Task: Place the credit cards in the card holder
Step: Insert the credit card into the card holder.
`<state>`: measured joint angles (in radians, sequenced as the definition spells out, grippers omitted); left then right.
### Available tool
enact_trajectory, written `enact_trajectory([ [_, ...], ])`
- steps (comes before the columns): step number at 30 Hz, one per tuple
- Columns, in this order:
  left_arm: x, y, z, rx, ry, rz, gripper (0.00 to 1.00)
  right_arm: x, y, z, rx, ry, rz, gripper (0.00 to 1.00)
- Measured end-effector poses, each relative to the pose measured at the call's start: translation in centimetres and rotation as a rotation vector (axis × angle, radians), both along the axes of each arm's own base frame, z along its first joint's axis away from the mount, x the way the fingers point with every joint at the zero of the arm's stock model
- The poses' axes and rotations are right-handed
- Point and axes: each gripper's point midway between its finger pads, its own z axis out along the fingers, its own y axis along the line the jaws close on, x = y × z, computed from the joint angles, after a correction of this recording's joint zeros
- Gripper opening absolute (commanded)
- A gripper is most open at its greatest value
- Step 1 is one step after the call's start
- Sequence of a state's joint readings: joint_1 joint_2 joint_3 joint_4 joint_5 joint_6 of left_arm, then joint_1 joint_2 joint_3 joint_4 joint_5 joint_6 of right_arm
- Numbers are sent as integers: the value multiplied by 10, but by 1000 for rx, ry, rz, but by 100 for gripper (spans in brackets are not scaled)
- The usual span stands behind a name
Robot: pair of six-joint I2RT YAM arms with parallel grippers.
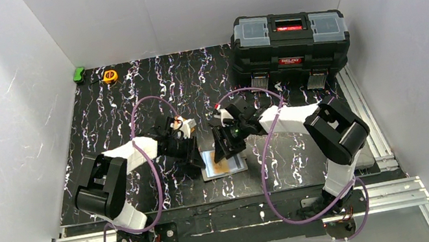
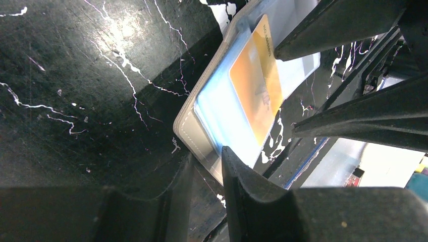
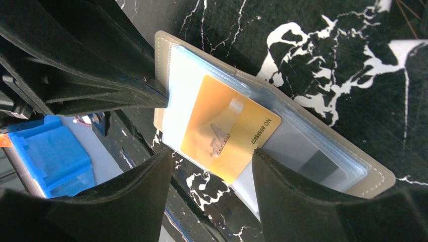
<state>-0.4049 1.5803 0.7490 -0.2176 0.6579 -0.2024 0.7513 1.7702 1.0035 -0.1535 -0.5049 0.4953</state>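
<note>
Your orange-gold credit card [image 3: 222, 126] lay flat on the clear pockets of the card holder [image 3: 376, 176]; whether it sat under the film or on top of it, I cannot tell. No corner of it poked past the holder's near edge. The card holder itself lay open on the black marbled tabletop [image 1: 130, 102], close to the front edge and between your two arms. You had the left hand [image 2: 206, 157] at the holder's left edge, its fingers nearly together and apparently pinching the taupe rim and the pocket edge there. You had the right hand [image 3: 212, 156] over the holder from the other side, its fingers spread wide, with the card between them; whether either finger touched the card was not clear. Well beyond the holder, at the tabletop's far right, stood a black toolbox [image 1: 290, 36]. Far from the holder at the back left lay a small orange tape measure [image 1: 110, 76].
</note>
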Motion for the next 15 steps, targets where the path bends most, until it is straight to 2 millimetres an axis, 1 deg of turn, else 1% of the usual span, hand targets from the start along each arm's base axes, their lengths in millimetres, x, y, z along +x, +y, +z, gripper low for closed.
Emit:
enact_trajectory([
  [7,0,0,0,-1,0,1,31,-4,13,4,32,10,21,65],
  [15,2,-1,1,-4,-3,6,30,-8,20,10,67,17,38,65],
])
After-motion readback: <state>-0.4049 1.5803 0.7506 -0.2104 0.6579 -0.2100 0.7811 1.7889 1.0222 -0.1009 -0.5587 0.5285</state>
